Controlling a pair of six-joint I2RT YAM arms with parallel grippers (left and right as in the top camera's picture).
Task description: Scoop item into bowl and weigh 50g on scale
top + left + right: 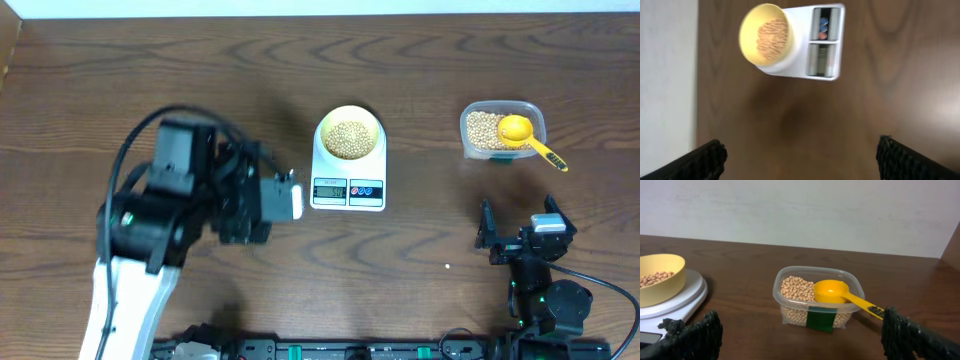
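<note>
Some soybeans [348, 138] lie in the cream-yellow bowl [374, 128] on the white scale [348, 175], at the middle of the worktop [200, 80]. More fill the clear container [790, 314] to the right, with the yellow scoop [830, 290] resting in them. We judge weighing is in hand: next, read the display [329, 191] and top up if short. Both the left fingers [705, 160] and the right fingers [695, 337] gape wide, empty. We cannot read the digits.

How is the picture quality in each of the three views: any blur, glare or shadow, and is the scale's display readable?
Overhead: evenly lit and sharp except for the blurred left arm, but the scale display is too small to read. Left wrist: soft and blurred, the bowl and the display smeared, unreadable. Right wrist: clearest view; the clear container and yellow scoop are crisp, with only soft shadows beside them.
</note>
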